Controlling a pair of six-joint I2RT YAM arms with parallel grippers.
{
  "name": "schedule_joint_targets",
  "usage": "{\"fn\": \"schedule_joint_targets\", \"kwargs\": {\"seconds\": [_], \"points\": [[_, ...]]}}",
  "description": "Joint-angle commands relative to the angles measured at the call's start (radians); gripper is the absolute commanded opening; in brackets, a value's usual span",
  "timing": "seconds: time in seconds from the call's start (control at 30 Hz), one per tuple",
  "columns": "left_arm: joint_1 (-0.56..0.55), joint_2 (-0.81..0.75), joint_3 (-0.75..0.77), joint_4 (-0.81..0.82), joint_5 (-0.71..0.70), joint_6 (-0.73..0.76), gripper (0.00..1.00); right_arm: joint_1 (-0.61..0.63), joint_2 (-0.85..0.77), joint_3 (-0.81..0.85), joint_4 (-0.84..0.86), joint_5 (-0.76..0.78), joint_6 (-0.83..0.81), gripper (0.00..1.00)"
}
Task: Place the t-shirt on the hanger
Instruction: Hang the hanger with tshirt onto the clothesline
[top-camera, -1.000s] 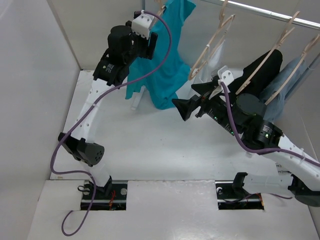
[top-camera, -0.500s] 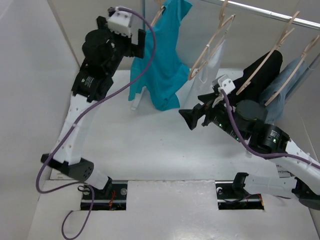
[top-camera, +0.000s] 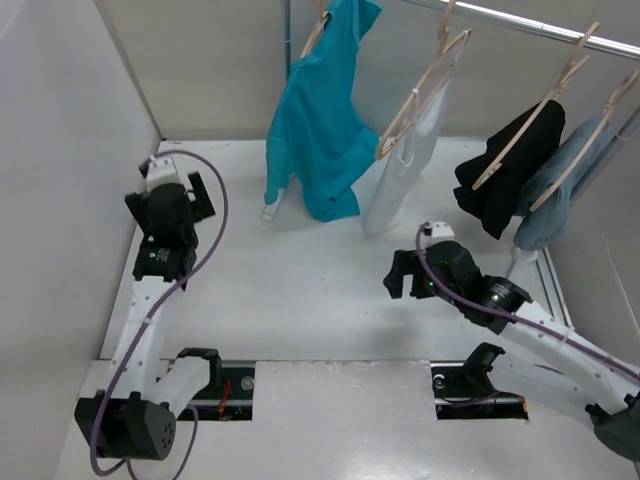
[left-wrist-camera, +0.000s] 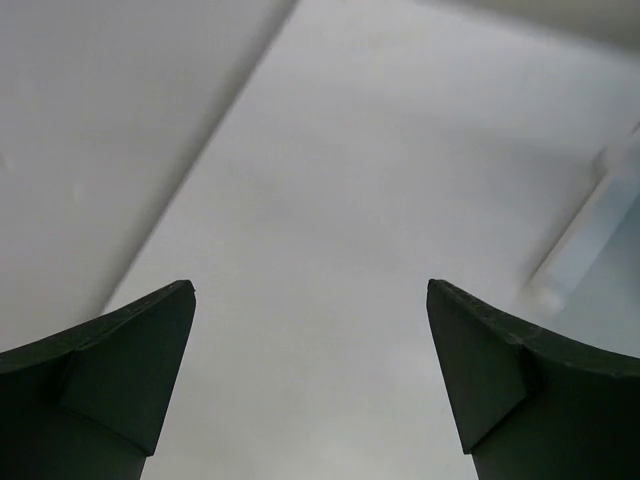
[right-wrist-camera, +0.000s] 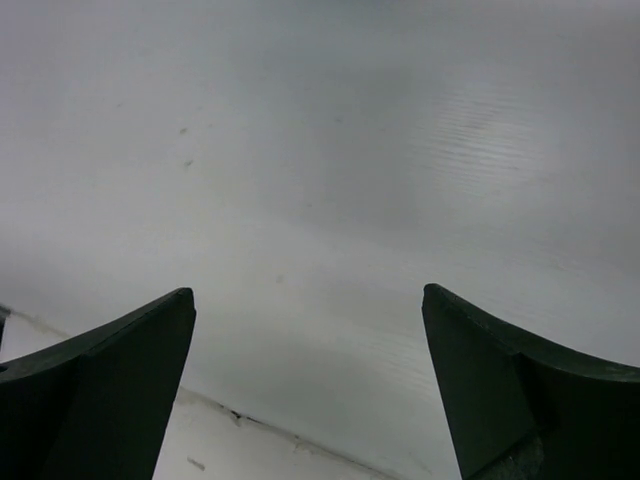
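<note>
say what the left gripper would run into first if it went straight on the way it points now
Most likely the bare white table top: the left gripper is open, and between its jaws only that surface shows, with the side wall off to the left. Depth is hard to judge.

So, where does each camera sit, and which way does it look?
Top external: above and behind; looks down on table and t-shirt; left arm and right arm show.
Left wrist: on its arm; faces table and wall; open left gripper shows.
Right wrist: on its arm; faces table; open right gripper shows.
Shared: all three see the table.
</note>
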Motion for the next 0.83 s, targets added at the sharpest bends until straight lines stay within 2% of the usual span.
{"fn": "schedule_joint_targets", "kwargs": {"seconds": [0.0, 0.03, 0.17, 0.37, 0.63, 0.8], "points": [[0.002, -0.075, -0.179, 0.115, -0.07, -0.041, 1.0, -0.106, -0.134, -0.057, -0.036, 0.043, 0.164, 1.0], [0.002, -0.089, -0.215, 0.134, -0.071, -0.054, 1.0, -0.17, -0.162, -0.074, -0.062, 0.06, 0.19, 1.0], [0.038, -0.149, -0.347, 0.16, -0.071, -0.12, 1.0, -0.278, -0.305, -0.142, -0.119, 0.105, 0.23, 1.0], [0.039, -0.215, -0.473, 0.223, -0.052, -0.119, 1.0, -0.301, -0.473, -0.151, -0.192, 0.197, 0.33, 1.0], [0.039, -0.272, -0.5, 0.223, -0.018, -0.128, 1.0, -0.301, -0.51, -0.131, -0.252, 0.228, 0.368, 1.0], [0.039, -0.3, -0.509, 0.223, -0.006, -0.128, 1.0, -0.301, -0.464, -0.122, -0.242, 0.218, 0.358, 1.0]]}}
